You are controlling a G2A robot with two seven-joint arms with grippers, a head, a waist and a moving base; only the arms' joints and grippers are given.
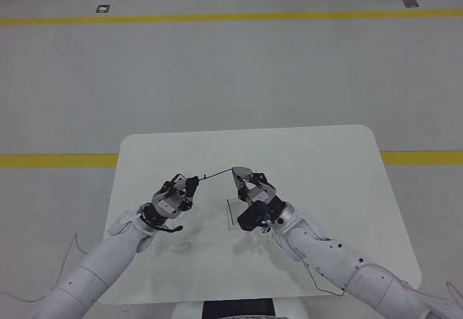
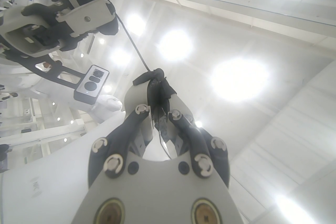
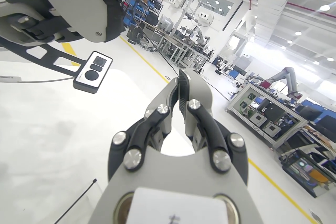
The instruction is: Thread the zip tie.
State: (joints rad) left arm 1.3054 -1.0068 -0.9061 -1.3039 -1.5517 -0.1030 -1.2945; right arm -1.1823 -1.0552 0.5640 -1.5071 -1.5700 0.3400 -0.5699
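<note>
The left gripper has its jaws clamped on one end of the zip tie. A dark lump sits right at the fingertips; it is likely the head, but I cannot tell for sure. A thin strand trails back between the fingers toward the wrist.

From those jaws the strap runs straight and taut to the right gripper. Its jaws are pressed together on the far end of the strap, the ribbed pads meeting with no gap.

The tie hangs between the two sets of jaws, above the table. Gripped at both ends, it is straight and off the surface. I judge this grip is meant to give control of the tail, so that it can be pulled on through the slot in the head. Whether the tail has entered that slot cannot be told, but with strap on both sides of the head the threading looks already done.

The two grippers stand near each other, tips facing. Below and behind the right jaws a spare tie lies flat on the table, well apart from the held one.
</note>
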